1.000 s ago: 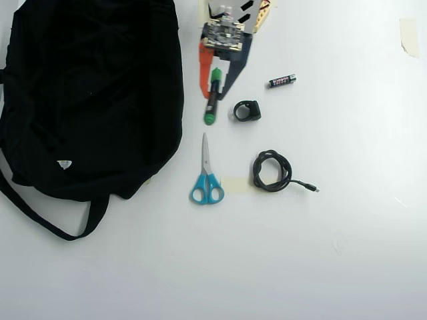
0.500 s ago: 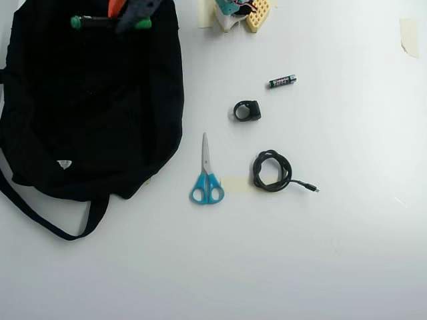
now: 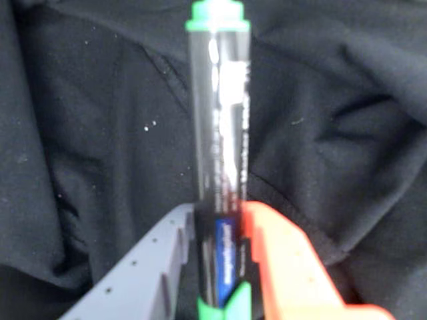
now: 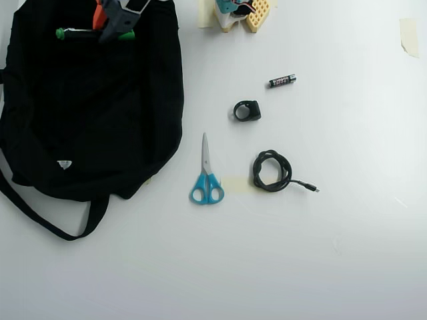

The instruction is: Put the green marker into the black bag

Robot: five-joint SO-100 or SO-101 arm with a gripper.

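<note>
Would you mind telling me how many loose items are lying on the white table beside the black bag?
4: the battery farthest up, the small black ring-shaped part below it, the blue-handled scissors nearest the black bag, the coiled cable right of them. The bag may hide others.

overhead view looks straight down – wrist view close above black bag [image 4: 93,107].

bag [image 4: 87,113]: left part of the table [image 4: 333,253], overhead view
marker [image 4: 80,33]: over the bag's top part, lying across, held in the gripper [image 4: 110,30]
scissors [image 4: 206,179]: right of the bag
ring-shaped part [image 4: 246,111]: above the scissors, right
battery [image 4: 281,81]: above the ring-shaped part
cable [image 4: 273,171]: right of the scissors
</note>
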